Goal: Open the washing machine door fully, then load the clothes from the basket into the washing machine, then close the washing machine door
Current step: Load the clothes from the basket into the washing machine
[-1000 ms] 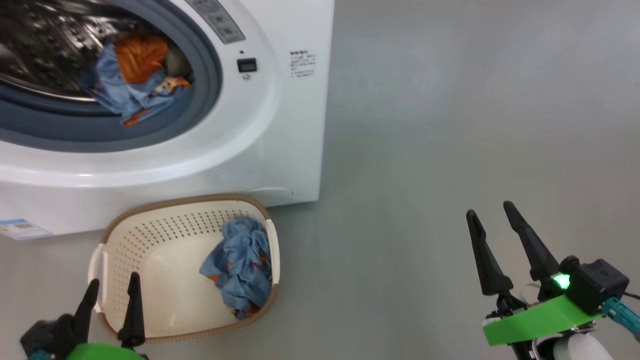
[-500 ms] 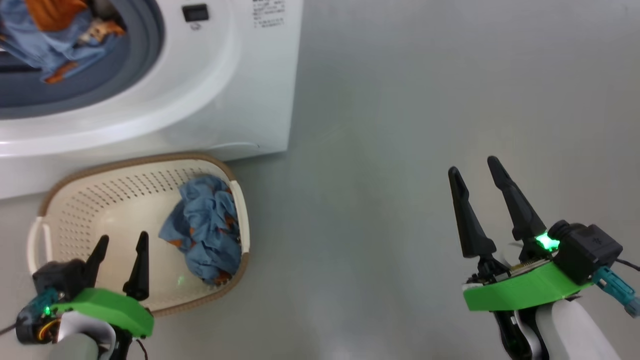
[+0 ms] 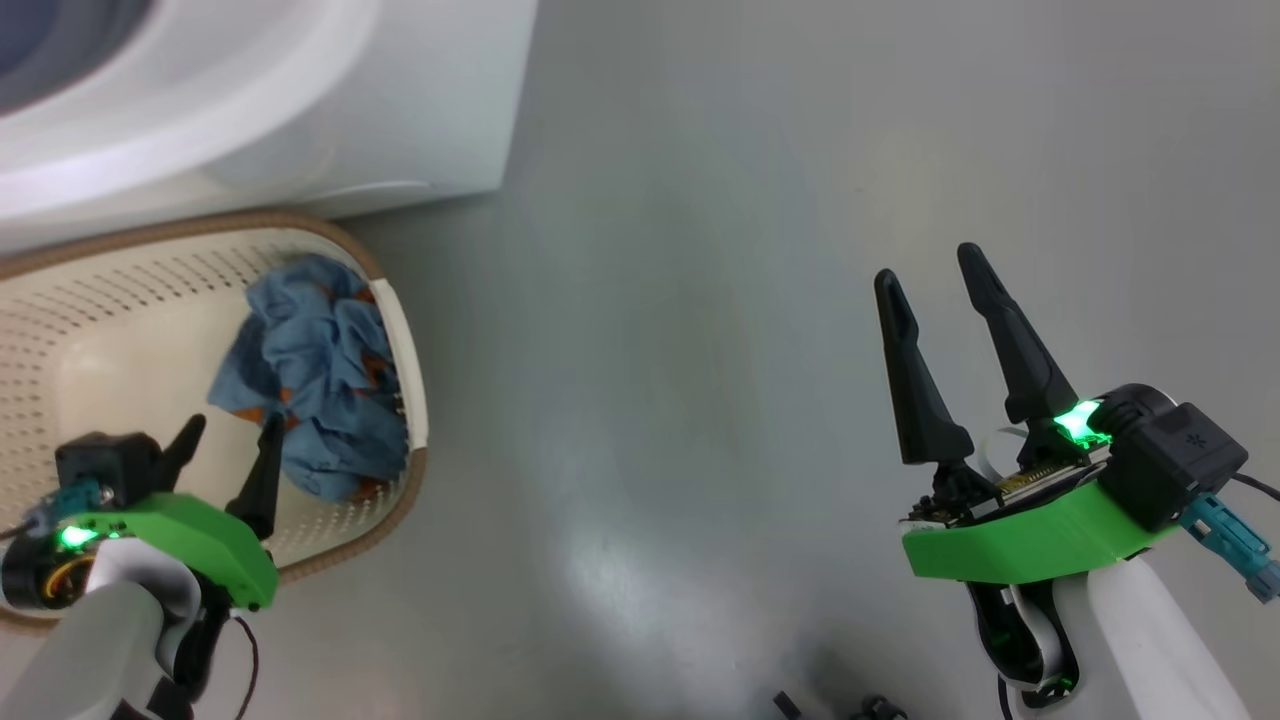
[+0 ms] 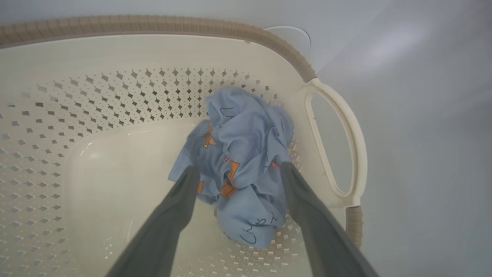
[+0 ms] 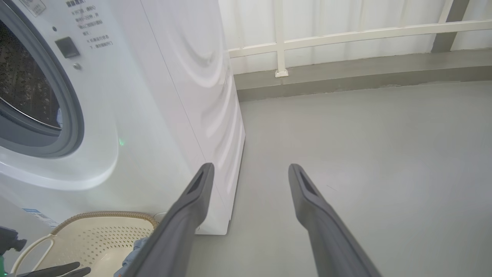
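1. At lower left of the head view, the basket stands on the floor, just in front of the washing machine.
2. Inside the basket, one crumpled bundle of the clothes, light blue with orange-brown print, lies at the right-hand end, against the perforated wall beside the side handle.
3. The left gripper hangs above the basket. Its fingers are spread wide, not yet around the bundle. The tips do not touch the cloth yet.
4. In the right wrist view, the drum opening stands uncovered, ringed by the grey gasket. Its contents cannot be told.
5. The right gripper hovers over the floor, well apart from the basket, with its fingers spread and holding nothing.
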Available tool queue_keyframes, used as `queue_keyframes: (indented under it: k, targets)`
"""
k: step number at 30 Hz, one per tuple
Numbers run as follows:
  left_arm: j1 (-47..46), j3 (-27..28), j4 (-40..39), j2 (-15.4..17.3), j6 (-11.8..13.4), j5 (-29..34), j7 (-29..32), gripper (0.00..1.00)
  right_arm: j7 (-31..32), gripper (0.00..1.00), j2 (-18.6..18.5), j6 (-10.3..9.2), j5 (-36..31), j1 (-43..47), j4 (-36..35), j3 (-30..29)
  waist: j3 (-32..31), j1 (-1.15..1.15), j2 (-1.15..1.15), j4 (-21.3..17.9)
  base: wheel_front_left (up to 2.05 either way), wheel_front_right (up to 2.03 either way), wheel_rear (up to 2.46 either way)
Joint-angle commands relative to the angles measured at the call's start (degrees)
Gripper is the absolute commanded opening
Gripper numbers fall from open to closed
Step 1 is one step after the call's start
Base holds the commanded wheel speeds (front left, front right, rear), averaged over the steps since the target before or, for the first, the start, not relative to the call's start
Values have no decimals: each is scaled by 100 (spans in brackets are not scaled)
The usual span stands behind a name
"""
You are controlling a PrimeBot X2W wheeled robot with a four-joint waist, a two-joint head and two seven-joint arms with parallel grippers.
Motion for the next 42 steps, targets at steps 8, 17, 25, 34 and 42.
queue_keyframes:
  k: [8,17,25,34,42]
  targets:
    - [-529,-558,218,457,3,-497,203,100,-46,100,51,41,-47,-118,-224,204,737,-1,0,-314,0,0,0]
    - [-1039,-1153,316,737,3,-1074,534,100,-46,100,79,41,-66,-270,-317,310,1103,-1,0,-416,0,0,0]
    - [-1321,-1659,18,949,3,-1675,706,100,-46,100,88,41,-82,-288,-367,354,1265,-1,0,-465,0,0,0]
    - [-1602,-2407,-397,1191,3,-2247,829,100,-46,100,92,41,-110,-322,-409,430,1405,-1,0,-483,0,0,0]
    - [-1862,-2889,-280,1305,3,-2541,822,100,-46,100,93,41,-87,-358,-438,560,1485,-1,0,-561,0,0,0]
